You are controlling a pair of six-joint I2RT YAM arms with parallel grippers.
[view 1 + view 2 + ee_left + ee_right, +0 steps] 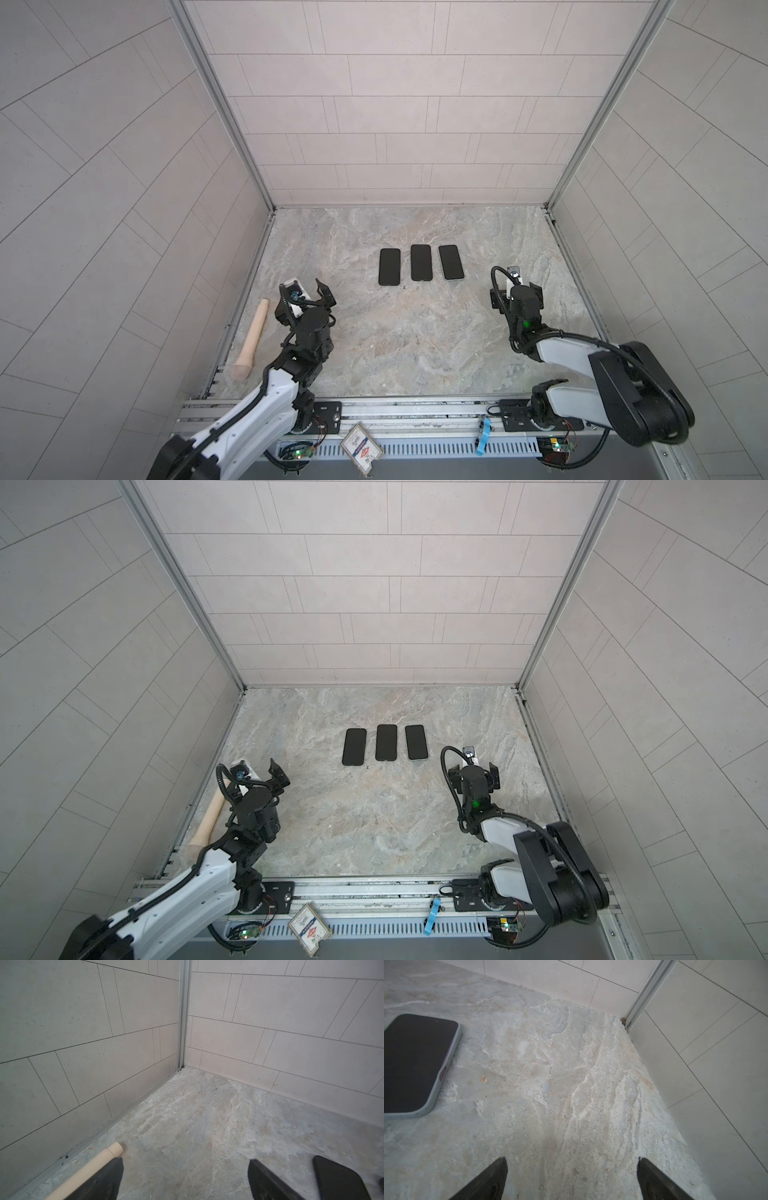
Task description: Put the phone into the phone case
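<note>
The left end effector (186,1169) is wide open with nothing between its two dark fingers. It hangs over the left side of the desk (415,340), towards the near edge, and faces the far left corner. A pale beige rod (252,336) lies just to its left along the desk's left edge, its long axis running from near to far. In the left wrist view the rod's near part passes out of sight behind one finger.

The right end effector (572,1160) is open just as wide and also holds nothing. It sits over the right side of the desk, about level with the left one, and faces the far right corner. Only bare marbled surface shows between its fingers.

Between the two arms, around the middle of the desk, three phones lie flat in a tidy row with their dark screens up. They are the left phone (389,267), the middle phone (421,262) and the right phone (451,262). They lie side by side with narrow gaps, not touching. Each has its long axis running from the near edge to the far edge, with the short ends facing those edges. The outer two lean very slightly, and the middle one sits a touch farther back.

The right phone sits inside a pale grey-blue case (453,1051), whose rim wraps its edge and rounded corners in the right wrist view. From here I can't tell whether the other two phones have cases. A rounded dark corner of the left phone shows just beyond one finger in the left wrist view. Neither end effector touches a phone.
</note>
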